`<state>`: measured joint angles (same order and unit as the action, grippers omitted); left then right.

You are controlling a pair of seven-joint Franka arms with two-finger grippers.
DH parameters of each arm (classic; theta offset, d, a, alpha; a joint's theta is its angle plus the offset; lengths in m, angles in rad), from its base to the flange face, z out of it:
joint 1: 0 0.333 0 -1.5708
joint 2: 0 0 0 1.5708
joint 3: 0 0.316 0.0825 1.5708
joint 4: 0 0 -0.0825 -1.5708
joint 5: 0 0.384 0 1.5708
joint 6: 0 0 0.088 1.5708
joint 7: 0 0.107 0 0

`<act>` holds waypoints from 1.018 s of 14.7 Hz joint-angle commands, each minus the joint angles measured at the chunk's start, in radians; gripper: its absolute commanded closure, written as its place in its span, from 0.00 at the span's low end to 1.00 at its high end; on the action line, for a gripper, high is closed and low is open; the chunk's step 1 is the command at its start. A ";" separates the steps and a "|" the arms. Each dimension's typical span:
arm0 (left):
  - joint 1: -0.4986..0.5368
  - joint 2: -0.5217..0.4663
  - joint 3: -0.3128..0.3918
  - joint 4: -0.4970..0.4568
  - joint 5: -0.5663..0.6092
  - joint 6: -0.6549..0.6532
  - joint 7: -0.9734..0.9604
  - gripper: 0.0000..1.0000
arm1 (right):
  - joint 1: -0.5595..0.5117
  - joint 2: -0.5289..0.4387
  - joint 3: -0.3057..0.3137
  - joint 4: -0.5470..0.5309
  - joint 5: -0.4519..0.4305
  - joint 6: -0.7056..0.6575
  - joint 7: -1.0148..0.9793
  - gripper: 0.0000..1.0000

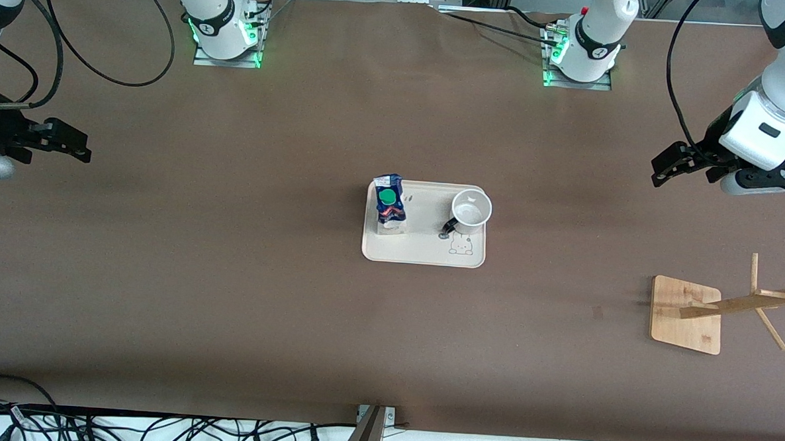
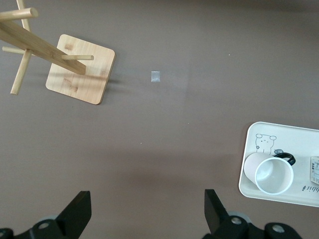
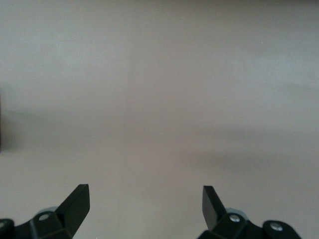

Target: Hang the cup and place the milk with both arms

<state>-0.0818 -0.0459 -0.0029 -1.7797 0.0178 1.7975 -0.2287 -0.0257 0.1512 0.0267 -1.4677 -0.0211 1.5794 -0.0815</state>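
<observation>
- Cream tray (image 1: pixel 424 256) mid-table, carrying the milk (image 1: pixel 389 206) upright at the right arm's end and the cup (image 1: pixel 471 211) upright at the left arm's end, apart.
- Wooden rack (image 1: pixel 686 315) near the left arm's end, nearer the front camera; nothing around the tray.
- Left gripper (image 1: pixel 678 165) aloft over bare table, fingers (image 2: pixel 79 211) spread, empty.
- Right gripper (image 1: pixel 61 141) aloft over bare table, fingers (image 3: pixel 77 200) spread, empty.

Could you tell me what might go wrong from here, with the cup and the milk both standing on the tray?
1. The white mug with a black loop handle and the blue gable-top milk carton with a green cap share one small cream tray, so both arms may crowd each other.
2. The tall carton could tip when gripped.
3. The bamboo rack has thin pegs, which the handle could miss.
</observation>
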 commanded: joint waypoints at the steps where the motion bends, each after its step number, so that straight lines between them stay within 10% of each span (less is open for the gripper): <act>1: -0.001 0.008 -0.003 0.028 0.014 -0.026 0.000 0.00 | -0.008 -0.013 0.009 -0.014 0.017 -0.004 -0.003 0.00; 15: -0.001 0.006 -0.019 0.026 0.014 -0.032 0.000 0.00 | -0.005 0.021 0.010 -0.017 0.017 -0.062 -0.012 0.00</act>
<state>-0.0831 -0.0459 -0.0178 -1.7783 0.0178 1.7914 -0.2287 -0.0250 0.1762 0.0329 -1.4780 -0.0181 1.5423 -0.0816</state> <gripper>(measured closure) 0.000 0.000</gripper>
